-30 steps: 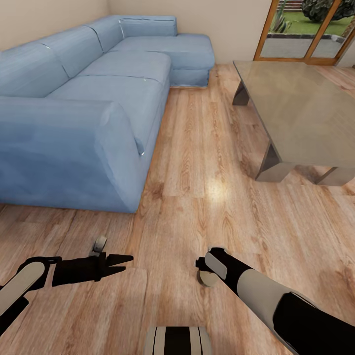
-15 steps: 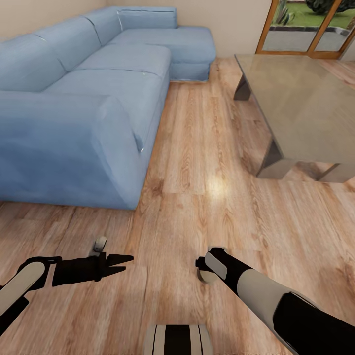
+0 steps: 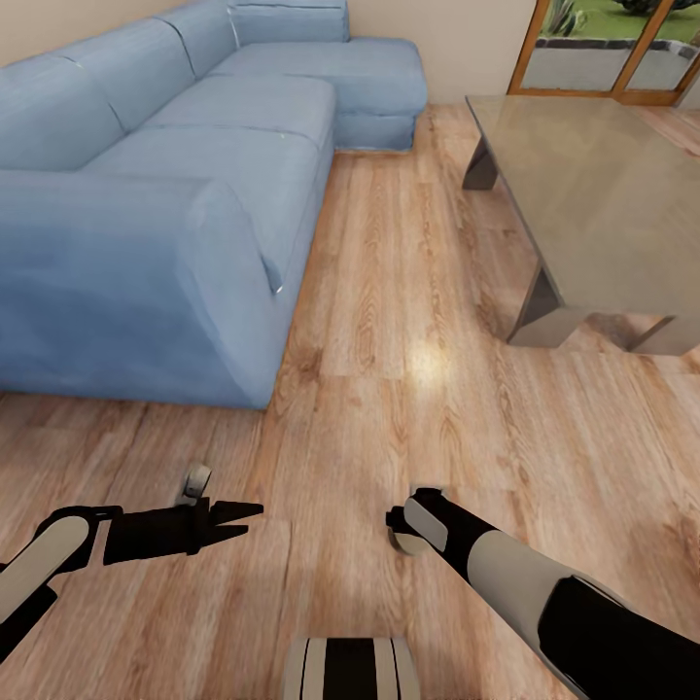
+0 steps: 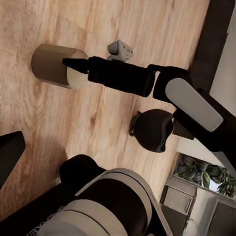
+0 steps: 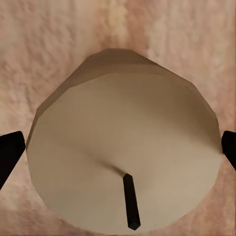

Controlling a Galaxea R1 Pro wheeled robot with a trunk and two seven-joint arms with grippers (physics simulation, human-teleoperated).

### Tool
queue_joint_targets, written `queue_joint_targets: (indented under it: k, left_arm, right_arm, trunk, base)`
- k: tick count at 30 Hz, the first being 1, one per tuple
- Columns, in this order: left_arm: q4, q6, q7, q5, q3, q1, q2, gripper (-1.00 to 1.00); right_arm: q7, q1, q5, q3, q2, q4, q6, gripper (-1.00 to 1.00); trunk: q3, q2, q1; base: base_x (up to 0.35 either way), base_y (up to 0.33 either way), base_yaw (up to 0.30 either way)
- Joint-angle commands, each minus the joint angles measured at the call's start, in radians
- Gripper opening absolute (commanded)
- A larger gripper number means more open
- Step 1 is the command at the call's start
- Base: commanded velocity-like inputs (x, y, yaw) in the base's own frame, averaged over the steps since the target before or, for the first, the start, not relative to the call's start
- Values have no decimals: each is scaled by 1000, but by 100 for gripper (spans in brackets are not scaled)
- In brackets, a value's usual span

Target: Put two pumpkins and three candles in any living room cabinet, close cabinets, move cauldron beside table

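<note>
Head view, lower centre: the right gripper point(image 3: 412, 541) points down at the plank floor point(image 3: 389, 321) with a candle point(image 3: 410, 546) at its tip; in the lower left, the left gripper point(image 3: 245, 517) is held level, its two dark fingers slightly apart, carrying nothing.

Right wrist view: the candle point(image 5: 125, 147) lies square between the two dark fingertips point(image 5: 10, 152) seen at the frame's left and right edges, its flat top and wick facing the camera. Its long axis thus runs along the gripper's own line of approach. The fingertips flank the wax closely, but actual contact cannot be told from this view.

Left wrist view, upper left: the candle point(image 4: 56, 66) appears as a stubby cylinder at the end of the right arm's dark finger, its round end turned toward that arm.

The right arm is clearly the nearer one; the left gripper is well apart from the candle. Head view, upper right: the table point(image 3: 603, 194). Upper left: the blue sofa point(image 3: 146, 194). By judgement, the coming move is a carry to a cabinet, which depends on the candle being seated between the right fingers.
</note>
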Motion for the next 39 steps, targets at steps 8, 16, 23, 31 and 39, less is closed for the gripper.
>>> queue_joint_targets:
  k: [8, 16, 23, 31, 39]
  left_arm:
    - [0, 1, -10, -7, -1, -1, 2, 100]
    - [0, 0, -10, -8, -1, -1, 3, 100]
    - [0, 1, -10, -8, -1, -1, 3, 100]
    - [1, 0, -10, -7, -1, -1, 4, 100]
    - [2, 1, -10, -7, -1, -1, 4, 100]
  right_arm:
    - [-5, -1, -18, 4, 0, -2, 0, 100]
    - [-5, -1, -18, 4, 0, -2, 0, 100]
    - [-5, -1, -18, 4, 0, -2, 0, 100]
    - [-5, -1, -18, 4, 0, -2, 0, 100]
    - [-2, -1, -17, 4, 0, -2, 0, -100]
  trunk:
    - [-5, -1, 0]
    - [-24, -2, 3]
    - [-24, -2, 3]
    - [-24, -2, 3]
    - [-24, -2, 3]
  base:
    - [0, 0, 0]
    - [0, 0, 0]
    - [0, 0, 0]
    - [0, 0, 0]
    - [0, 0, 0]
